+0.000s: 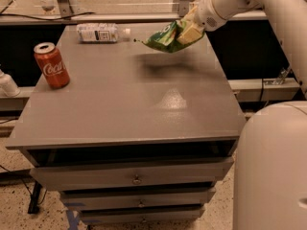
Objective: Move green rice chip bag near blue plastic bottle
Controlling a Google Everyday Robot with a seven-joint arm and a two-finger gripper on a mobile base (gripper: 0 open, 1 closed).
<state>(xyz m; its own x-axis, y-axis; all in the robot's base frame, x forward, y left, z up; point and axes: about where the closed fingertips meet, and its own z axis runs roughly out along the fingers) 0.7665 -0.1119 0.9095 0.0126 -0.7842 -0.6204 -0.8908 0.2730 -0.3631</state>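
Note:
The green rice chip bag (163, 37) hangs in the air above the far right part of the grey table (120, 109), casting a shadow below. My gripper (188, 31) is shut on the bag's right end, with the white arm reaching in from the upper right. The blue plastic bottle (98, 32) lies on its side at the table's far edge, cap pointing right, a short way left of the bag.
A red Coca-Cola can (52, 65) stands upright near the table's left edge. The table has drawers (134, 178) below its front. My white base (273, 171) fills the lower right. A glass rail runs behind the table.

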